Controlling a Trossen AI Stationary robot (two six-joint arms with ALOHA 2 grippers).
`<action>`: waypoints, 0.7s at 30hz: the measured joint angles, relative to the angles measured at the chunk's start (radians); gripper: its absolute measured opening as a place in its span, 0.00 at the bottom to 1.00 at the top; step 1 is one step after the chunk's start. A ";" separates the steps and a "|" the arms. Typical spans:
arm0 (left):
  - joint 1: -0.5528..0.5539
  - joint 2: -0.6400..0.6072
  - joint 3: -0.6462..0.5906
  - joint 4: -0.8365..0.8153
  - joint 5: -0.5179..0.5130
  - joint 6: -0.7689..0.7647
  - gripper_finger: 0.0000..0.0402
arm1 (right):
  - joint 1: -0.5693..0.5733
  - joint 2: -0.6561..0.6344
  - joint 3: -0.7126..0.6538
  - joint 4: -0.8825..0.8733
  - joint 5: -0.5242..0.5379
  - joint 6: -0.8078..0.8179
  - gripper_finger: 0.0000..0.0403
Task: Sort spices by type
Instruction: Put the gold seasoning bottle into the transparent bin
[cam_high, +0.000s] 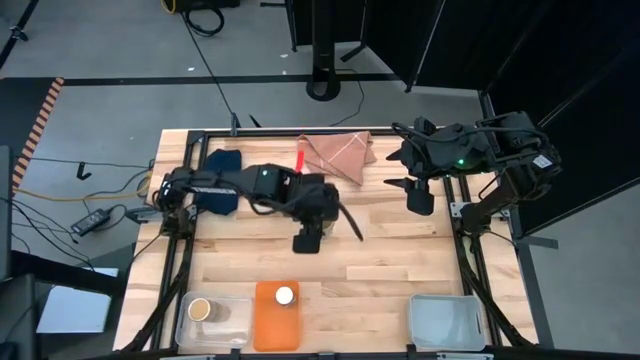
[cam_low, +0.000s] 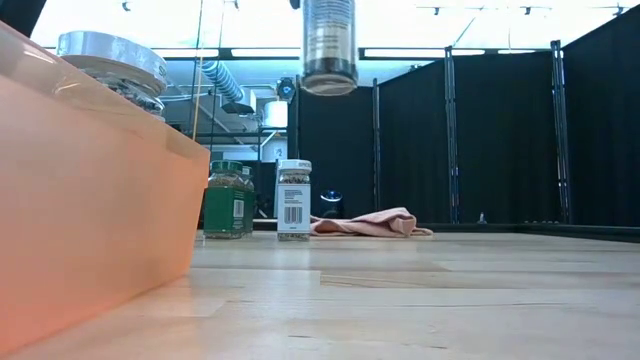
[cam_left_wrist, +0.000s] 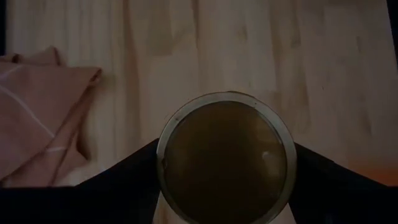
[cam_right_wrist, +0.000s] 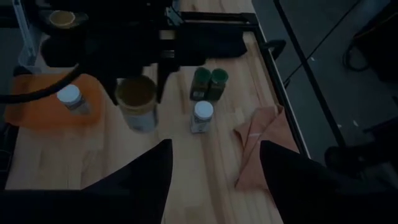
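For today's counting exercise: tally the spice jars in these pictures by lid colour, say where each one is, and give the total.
Green lids: 2, side by side on the table
White lids: 2, one in the orange bin, one standing by the green pair
Tan-brown lids: 2, one in the clear bin, one held in the left gripper
Total: 6 jars

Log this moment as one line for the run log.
left gripper: shut on tan-lid jar, lifted above table | right gripper: open, waiting near pink cloth | orange bin: one white-lid jar
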 joint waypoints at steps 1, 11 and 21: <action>-0.011 -0.001 0.000 -0.009 0.000 -0.004 0.67 | 0.000 0.000 0.000 0.002 0.000 0.000 0.62; -0.128 -0.027 0.000 -0.045 -0.005 -0.063 0.67 | 0.000 0.000 0.000 0.015 0.000 0.000 0.62; -0.227 -0.069 0.000 -0.083 -0.107 -0.176 0.67 | 0.000 0.000 0.000 0.064 0.000 -0.004 0.62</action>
